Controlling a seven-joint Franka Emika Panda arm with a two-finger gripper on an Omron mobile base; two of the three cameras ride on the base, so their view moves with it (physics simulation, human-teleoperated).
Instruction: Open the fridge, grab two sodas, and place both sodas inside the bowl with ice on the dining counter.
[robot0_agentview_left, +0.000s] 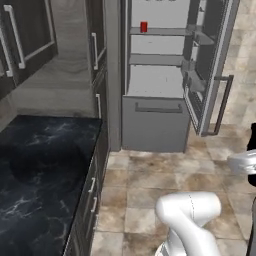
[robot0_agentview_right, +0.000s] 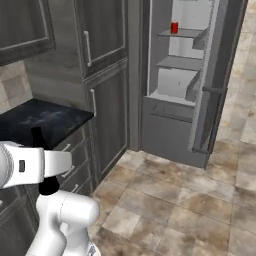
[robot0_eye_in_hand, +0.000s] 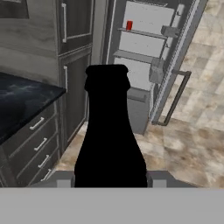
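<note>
1. Black and slim, the bottle (robot0_eye_in_hand: 110, 131) stands in front of the hand camera, its long axis running up the picture with the neck and cap at the top and the wide body at the bottom.
2. The bottle's middle sits between the gripper (robot0_eye_in_hand: 110, 181); grey finger parts show just beside it on either side at the lower edge. The pincer is partly closed and clamped on the bottle.
3. In the right base view, a thin dark shape (robot0_agentview_right: 36, 136), probably the bottle's neck, rises above the white arm at the left edge, in front of the black marbled counter (robot0_agentview_right: 50, 120).
4. Beyond the bottle stands the fridge (robot0_agentview_left: 155, 75), dark grey outside and pale inside, with its door (robot0_agentview_left: 212, 70) swung wide open to the right. A long bar handle (robot0_agentview_left: 223, 102) runs down the door's outer face.
5. A short red can (robot0_agentview_left: 144, 26) stands upright on an upper shelf (robot0_agentview_left: 160, 31) inside the fridge, well apart from the gripper.
6. Below the shelves is a closed grey drawer (robot0_agentview_left: 156, 122).
7. Wood-grain cabinets (robot0_agentview_right: 105, 60) with pale bar handles stand just left of the fridge, and the floor (robot0_agentview_left: 150, 185) is tan and brown tile.
</note>
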